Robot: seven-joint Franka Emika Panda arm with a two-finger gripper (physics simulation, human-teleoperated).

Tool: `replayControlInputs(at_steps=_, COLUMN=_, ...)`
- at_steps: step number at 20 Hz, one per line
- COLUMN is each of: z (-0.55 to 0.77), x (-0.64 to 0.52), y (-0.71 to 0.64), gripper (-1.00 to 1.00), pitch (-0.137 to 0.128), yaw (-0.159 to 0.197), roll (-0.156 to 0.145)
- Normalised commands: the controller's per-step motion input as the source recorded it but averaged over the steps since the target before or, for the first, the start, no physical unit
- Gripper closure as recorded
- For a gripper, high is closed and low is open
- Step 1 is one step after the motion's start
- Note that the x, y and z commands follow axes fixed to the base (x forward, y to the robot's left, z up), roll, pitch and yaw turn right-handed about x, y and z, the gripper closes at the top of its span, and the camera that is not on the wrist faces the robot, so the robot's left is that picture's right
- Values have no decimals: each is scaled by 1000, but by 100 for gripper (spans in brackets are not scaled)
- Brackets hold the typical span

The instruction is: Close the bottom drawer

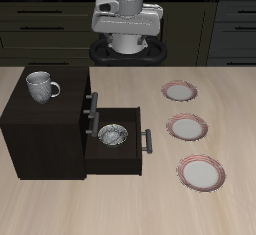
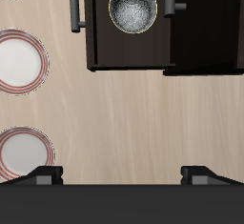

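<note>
The dark brown cabinet [image 1: 45, 129] stands on the table. Its bottom drawer [image 1: 137, 129] is pulled out, with its dark grey bar handle [image 1: 147, 141] facing the plates. A patterned grey bowl [image 1: 113, 135] lies inside it. The drawer above is shut, with a like handle [image 1: 93, 107]. My gripper [image 1: 128, 27] hangs high over the table's back, well away from the drawer, open and empty. In the wrist view its fingertips [image 2: 43, 174] are wide apart around my gripper's midpoint [image 2: 122, 175]; the open drawer [image 2: 100, 42], its handle [image 2: 78, 4] and the bowl [image 2: 132, 7] show there.
A grey mug [image 1: 40, 85] stands on the cabinet's top. Three red-rimmed plates [image 1: 181, 91], [image 1: 187, 127], [image 1: 200, 171] lie in a row on the table beyond the drawer's handle. All of them show in the wrist view [image 2: 19, 58], [image 2: 24, 153].
</note>
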Motion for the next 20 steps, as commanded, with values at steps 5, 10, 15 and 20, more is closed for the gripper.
replayControlInputs(at_steps=5, z=-143, x=42, y=193, gripper=-100, pitch=4, yaw=-61, roll=19)
replayControlInputs(at_steps=10, z=-93, x=84, y=342, gripper=-100, pitch=19, yaw=-6, roll=15)
replayControlInputs(at_steps=15, z=-59, x=67, y=455, gripper=-100, pitch=15, yaw=-66, roll=14)
replayControlInputs(at_steps=20, z=6, x=119, y=415, gripper=-100, pitch=-19, yaw=-92, roll=11)
